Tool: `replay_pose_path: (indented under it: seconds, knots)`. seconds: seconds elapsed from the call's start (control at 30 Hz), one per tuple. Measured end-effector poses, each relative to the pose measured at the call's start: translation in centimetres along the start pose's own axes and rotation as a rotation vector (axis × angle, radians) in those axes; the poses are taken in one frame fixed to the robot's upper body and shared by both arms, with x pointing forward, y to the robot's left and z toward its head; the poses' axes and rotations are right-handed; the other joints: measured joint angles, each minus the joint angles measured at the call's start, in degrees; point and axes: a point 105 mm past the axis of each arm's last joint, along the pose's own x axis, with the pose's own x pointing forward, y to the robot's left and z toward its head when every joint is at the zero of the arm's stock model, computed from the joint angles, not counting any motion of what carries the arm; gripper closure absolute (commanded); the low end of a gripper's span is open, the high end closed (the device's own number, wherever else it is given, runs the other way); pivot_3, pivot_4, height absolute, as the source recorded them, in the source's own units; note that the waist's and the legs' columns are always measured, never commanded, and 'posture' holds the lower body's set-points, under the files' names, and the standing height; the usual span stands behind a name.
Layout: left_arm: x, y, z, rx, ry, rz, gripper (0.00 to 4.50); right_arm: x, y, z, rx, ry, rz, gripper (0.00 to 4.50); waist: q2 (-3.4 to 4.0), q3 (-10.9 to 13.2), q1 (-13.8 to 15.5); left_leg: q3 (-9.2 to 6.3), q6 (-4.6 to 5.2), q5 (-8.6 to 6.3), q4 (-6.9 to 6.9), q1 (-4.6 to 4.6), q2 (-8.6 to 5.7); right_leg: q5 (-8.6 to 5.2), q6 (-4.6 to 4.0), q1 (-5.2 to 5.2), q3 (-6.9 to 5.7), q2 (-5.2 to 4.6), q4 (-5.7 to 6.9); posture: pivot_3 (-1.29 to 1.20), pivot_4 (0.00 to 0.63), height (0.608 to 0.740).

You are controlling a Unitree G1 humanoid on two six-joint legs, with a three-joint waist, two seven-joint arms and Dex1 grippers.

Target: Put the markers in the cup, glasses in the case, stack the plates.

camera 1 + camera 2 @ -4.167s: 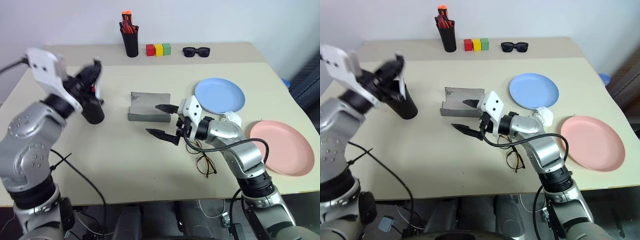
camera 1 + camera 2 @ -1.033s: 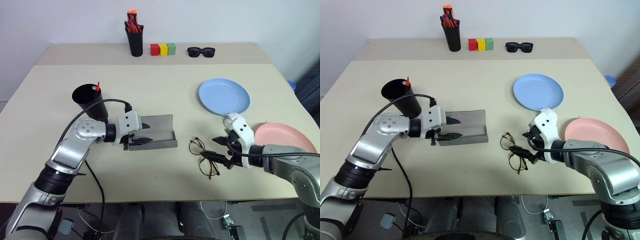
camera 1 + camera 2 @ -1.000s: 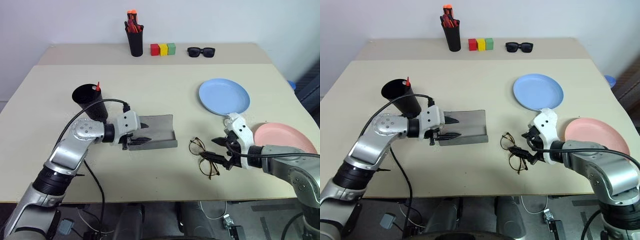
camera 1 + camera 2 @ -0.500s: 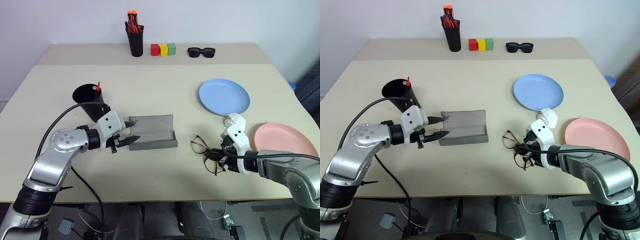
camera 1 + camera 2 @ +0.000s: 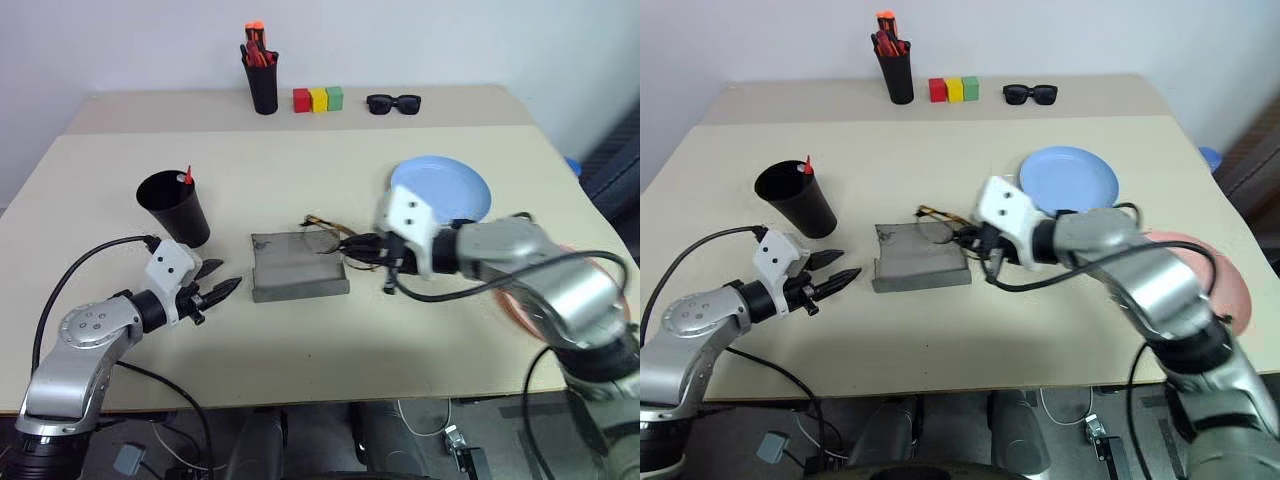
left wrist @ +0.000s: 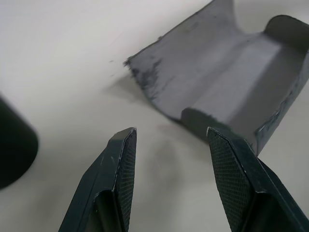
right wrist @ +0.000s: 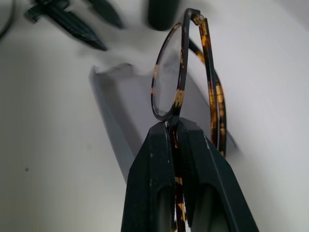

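Since a second ago the right claw [image 7: 176,126] has lifted the glasses [image 7: 186,82] off the desk [image 5: 300,180] and now pinches them over the open grey case [image 5: 297,265], which holds nothing yet. The left claw [image 5: 215,285], parted and gripping nothing, has backed away from the case. The black cup [image 5: 173,207] holds a red-tipped marker [image 5: 187,176] (the other marker cannot be made out). The pink plate [image 5: 1220,270] is mostly hidden behind the right arm; the blue plate [image 5: 450,185] lies apart.

Silver arms, white wrists, black cables, black-fingered left hand [image 5: 218,284].
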Motion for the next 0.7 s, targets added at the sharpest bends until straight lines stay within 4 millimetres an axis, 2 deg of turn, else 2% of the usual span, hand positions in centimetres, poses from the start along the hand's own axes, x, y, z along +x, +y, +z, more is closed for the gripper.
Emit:
replay_pose_path:
  seconds: [0.07,0.13,0.23,0.3,0.43,0.53,0.63,0.7]
  knots:
    - [-0.3,0.2,-0.1,0.002,0.008,0.012,2.15,1.8,-0.5,-0.3,-0.02,0.014,0.067,4.44,0.01,0.01,0.05,0.0,0.0,0.0,-0.01,-0.01,-0.01,0.01,0.02,-0.01,0.0,0.0,0.0,0.0,0.15,0.74]
    - [-0.7,0.5,-0.3,0.004,0.018,0.026,2.15,2.8,-0.5,-0.8,-0.045,0.027,0.134,4.44,0.01,0.01,0.15,-0.01,0.0,0.0,-0.05,-0.02,-0.01,0.02,0.04,-0.01,-0.01,0.0,0.0,0.0,0.15,0.74]
    - [-1.0,0.6,-0.6,0.006,0.031,0.043,2.15,3.9,-0.4,-2.4,-0.051,0.068,0.209,3.39,0.01,0.01,0.13,-0.02,0.0,0.0,-0.07,-0.01,0.0,0.03,0.04,-0.02,-0.02,0.0,0.01,0.0,0.15,0.74]
    - [-1.0,0.4,-0.2,0.02,0.02,0.042,2.15,4.1,-0.4,-3.1,-0.041,0.084,0.231,2.46,0.02,0.01,0.11,-0.02,0.0,0.0,-0.05,-0.01,-0.01,0.03,0.03,-0.02,-0.01,0.0,0.02,0.0,0.15,0.74]
    - [-0.6,0.3,1.0,0.032,-0.015,0.027,2.15,4.1,-0.8,-2.3,-0.041,0.048,0.216,0.43,0.03,0.02,0.01,-0.03,0.0,0.0,-0.05,0.02,0.0,0.03,0.04,-0.03,-0.01,0.02,0.08,0.0,0.15,0.74]
    - [0.4,0.0,2.6,0.033,-0.049,0.001,2.93,3.4,-1.6,-1.3,-0.058,0.007,0.162,0.39,0.04,0.02,0.12,-0.03,0.0,0.0,-0.05,0.01,0.0,0.11,0.18,-0.02,-0.02,0.02,0.06,0.0,0.15,0.74]
    - [2.7,-0.5,4.4,0.038,-0.084,-0.031,4.35,1.9,-1.9,0.6,-0.107,-0.053,0.104,0.39,0.03,0.02,0.62,-0.06,-0.01,0.0,-0.02,-0.01,-0.03,0.12,0.21,0.02,-0.03,0.0,0.01,0.0,0.15,0.74]
    - [5.7,-0.4,6.2,0.028,-0.106,-0.023,4.35,-0.4,-1.8,0.4,-0.124,-0.076,0.024,0.39,-0.01,-0.01,2.14,-0.17,-0.01,0.0,0.01,-0.02,-0.08,0.12,0.24,0.14,-0.12,-0.02,-0.01,0.0,0.15,0.74]
